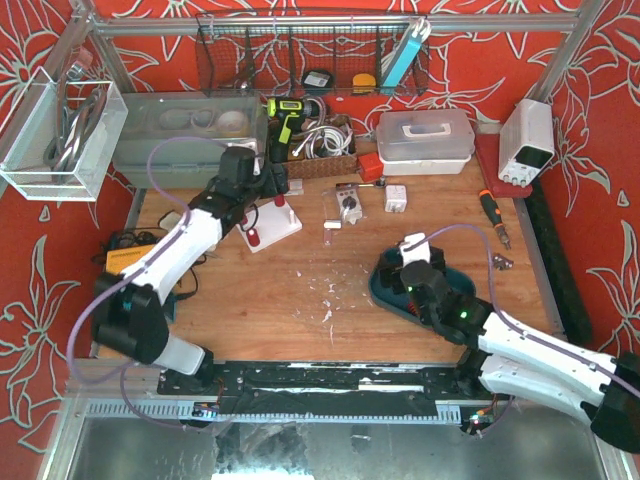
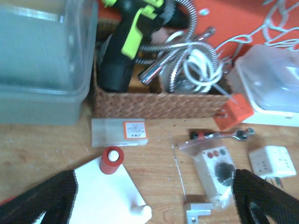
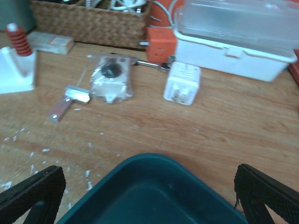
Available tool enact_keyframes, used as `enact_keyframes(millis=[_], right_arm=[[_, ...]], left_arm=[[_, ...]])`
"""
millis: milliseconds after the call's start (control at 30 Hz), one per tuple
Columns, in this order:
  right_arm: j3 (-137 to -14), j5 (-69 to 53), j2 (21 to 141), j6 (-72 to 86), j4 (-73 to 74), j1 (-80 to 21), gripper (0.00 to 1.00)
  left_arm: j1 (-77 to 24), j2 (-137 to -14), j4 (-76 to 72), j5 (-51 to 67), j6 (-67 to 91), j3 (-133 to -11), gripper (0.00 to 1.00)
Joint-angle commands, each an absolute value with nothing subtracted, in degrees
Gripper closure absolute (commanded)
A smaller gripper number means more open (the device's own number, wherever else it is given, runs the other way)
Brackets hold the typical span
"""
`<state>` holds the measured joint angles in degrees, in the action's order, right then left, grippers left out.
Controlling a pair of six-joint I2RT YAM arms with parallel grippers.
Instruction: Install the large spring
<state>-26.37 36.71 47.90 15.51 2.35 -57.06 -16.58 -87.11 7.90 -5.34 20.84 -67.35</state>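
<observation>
Hovering over the white fixture (image 2: 105, 189), the left gripper (image 2: 154, 200) has its fingers (image 2: 42, 200) spread wide and holds nothing. The red large spring (image 2: 112, 160) stands upright on that fixture between them, nearer to the left finger, well below and beyond the tips and touching neither. I judge that the spring is already seated and the release is done, with the left gripper already lifted well clear of it; the right gripper (image 3: 149, 198) is also wide open and empty, with the teal tray (image 3: 149, 161) between its fingers.
</observation>
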Motion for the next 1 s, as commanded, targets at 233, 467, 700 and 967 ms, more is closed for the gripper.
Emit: enact_keyframes(millis=[233,467,700,967], right_arm=[[-30.2,25.7,41.9,35.1,23.3,-47.8,0.01],[-32.8,20.1,35.7,50.5,41.1,-47.6,0.02],[-45.6,19.7,40.6,47.6,55.2,-46.9,0.06],[-45.6,10.4,51.3,39.0,56.4,-43.5,0.34]], left_arm=[[-18.7,-71.5,5.2,8.3,23.4,-50.8,0.0],[-24.2,-71.2,13.9,8.5,22.9,-48.2,0.0],[-25.7,-66.4,30.3,9.0,30.7,-53.8,0.0],[-25.7,-64.3,35.1,10.7,29.8,-53.6,0.0]])
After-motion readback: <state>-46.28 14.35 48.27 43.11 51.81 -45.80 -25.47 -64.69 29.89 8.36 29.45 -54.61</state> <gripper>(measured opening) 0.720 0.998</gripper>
